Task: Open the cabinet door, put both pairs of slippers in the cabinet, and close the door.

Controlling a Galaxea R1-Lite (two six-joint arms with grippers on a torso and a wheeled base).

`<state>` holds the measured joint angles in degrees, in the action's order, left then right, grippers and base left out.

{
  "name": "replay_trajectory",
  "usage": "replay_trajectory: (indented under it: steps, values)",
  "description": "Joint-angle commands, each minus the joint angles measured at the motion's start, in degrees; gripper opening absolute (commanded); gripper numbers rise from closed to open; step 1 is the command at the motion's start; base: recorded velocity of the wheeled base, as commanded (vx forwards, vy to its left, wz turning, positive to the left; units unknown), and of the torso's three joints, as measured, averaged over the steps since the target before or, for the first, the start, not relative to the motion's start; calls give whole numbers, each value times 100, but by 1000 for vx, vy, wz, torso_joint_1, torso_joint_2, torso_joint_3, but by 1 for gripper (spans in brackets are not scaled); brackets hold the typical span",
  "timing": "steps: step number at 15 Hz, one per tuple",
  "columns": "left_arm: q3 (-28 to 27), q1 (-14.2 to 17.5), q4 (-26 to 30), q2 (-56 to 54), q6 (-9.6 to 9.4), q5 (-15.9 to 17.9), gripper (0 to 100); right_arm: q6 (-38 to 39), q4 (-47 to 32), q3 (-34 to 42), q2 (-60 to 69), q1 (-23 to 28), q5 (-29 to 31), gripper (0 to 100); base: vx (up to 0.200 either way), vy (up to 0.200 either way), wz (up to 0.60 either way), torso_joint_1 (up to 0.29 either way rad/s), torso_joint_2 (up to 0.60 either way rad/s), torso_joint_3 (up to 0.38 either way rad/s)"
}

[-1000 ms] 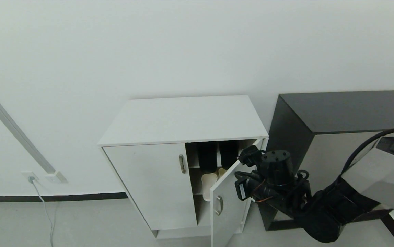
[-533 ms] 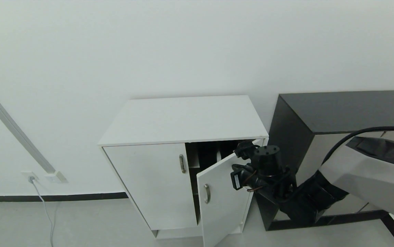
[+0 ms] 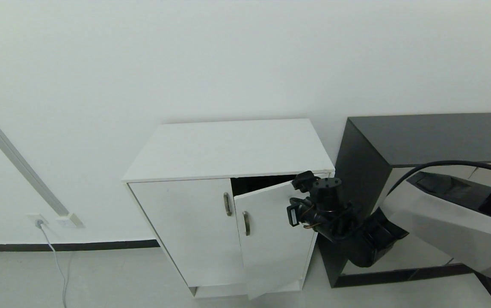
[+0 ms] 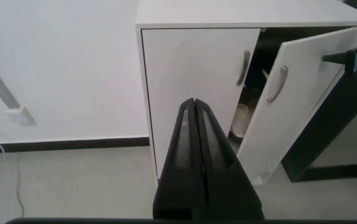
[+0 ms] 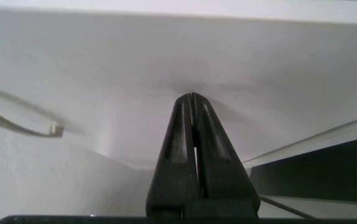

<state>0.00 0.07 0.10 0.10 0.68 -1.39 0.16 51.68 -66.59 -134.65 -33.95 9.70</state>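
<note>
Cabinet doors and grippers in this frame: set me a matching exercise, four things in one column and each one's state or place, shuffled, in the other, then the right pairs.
Things
1. left door
2. right door
3. right gripper
4. left gripper

States
A. shut, held back from both doors, touching nothing
B. ajar, a dark gap showing along its top edge
C. closed flat
D. shut, tips at a door's outer face

Pairs: 1-C, 2-B, 3-D, 4-A
</note>
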Motion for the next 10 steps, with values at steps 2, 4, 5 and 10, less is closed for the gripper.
replay_trajectory:
  steps: [2, 4, 5, 10]
  values:
    - [0, 1, -1, -1, 2, -2, 0, 2, -26, -276, -220, 64, 5, 0, 0, 0, 0, 0, 0, 0]
    - [0, 1, -1, -1, 2, -2, 0, 2, -149, -355, -246, 73, 5, 0, 0, 0, 0, 0, 0, 0]
    - [0, 1, -1, -1, 2, -2, 0, 2, -211, -443, -264, 99, 5, 0, 0, 0, 0, 0, 0, 0]
    - [0, 1, -1, -1, 2, -2, 0, -7, -395, -724, -299, 134, 5, 0, 0, 0, 0, 0, 0, 0]
